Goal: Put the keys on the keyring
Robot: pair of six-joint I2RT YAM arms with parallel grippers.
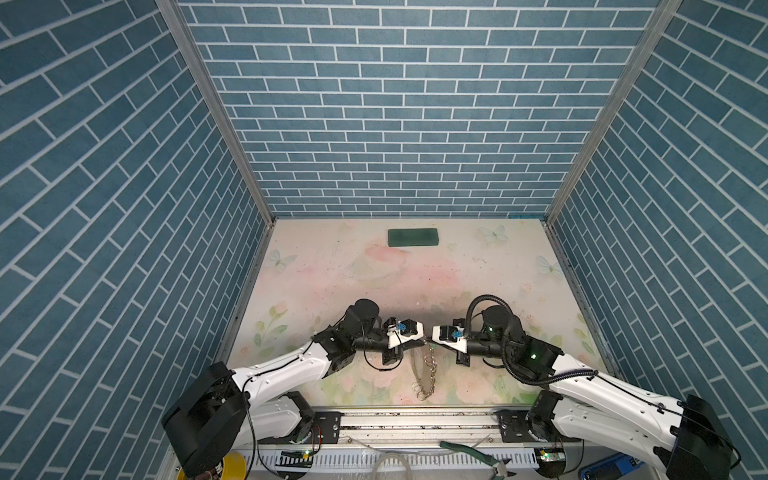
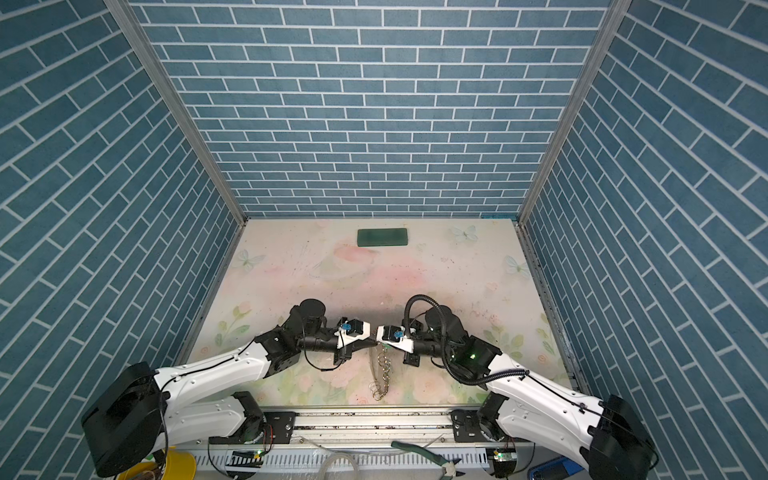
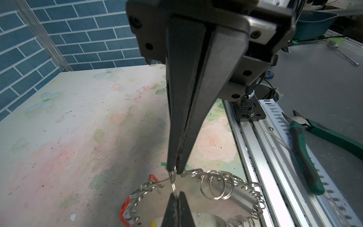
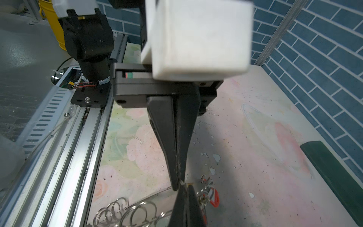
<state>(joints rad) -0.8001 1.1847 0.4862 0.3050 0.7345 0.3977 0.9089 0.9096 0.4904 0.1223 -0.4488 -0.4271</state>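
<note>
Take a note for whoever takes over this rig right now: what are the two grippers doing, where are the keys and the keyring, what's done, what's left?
Left gripper: shut, pinching a small silver split ring on the large thin silver wire keyring hoop.
Right gripper: shut, tip to tip with the left, apparently on the same split ring.
Hoop: under the tips, near the front edge of the floral table.
Keys: orange-red oblong plastic key tags sit at the hoop's fringe; whether those keys are threaded is unclear.
Done: ring gripped from both sides.
Left: thread the keys on.
</note>
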